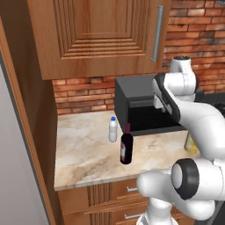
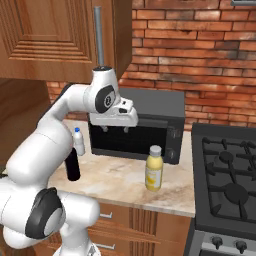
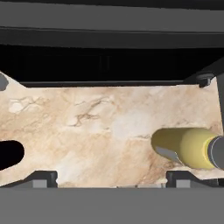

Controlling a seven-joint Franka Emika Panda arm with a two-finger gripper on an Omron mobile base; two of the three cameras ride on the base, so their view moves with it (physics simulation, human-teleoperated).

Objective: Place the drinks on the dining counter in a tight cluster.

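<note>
Yellow juice bottle point(image 2: 153, 169) upright on marble counter point(image 2: 120, 182), before black microwave point(image 2: 142, 127). White bottle point(image 2: 78, 141) and dark wine bottle point(image 2: 73, 165) left, partly behind arm. Gripper point(image 2: 116, 128) open above counter. Stove point(image 2: 225, 185) right

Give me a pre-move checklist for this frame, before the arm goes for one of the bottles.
1. Gripper free: ok, fingers apart, nothing between them.
2. Yellow juice bottle upright and clear to reach: ok, it stands alone on the marble counter in front of the microwave.
3. Wine bottle upright: ok.
4. White bottle upright: ok, just behind the wine bottle, apart from it.
5. Gripper lined up over a bottle: not ok, in the hand view the yellow juice bottle lies off to one side.
6. Room on the dining counter: cannot tell.
</note>
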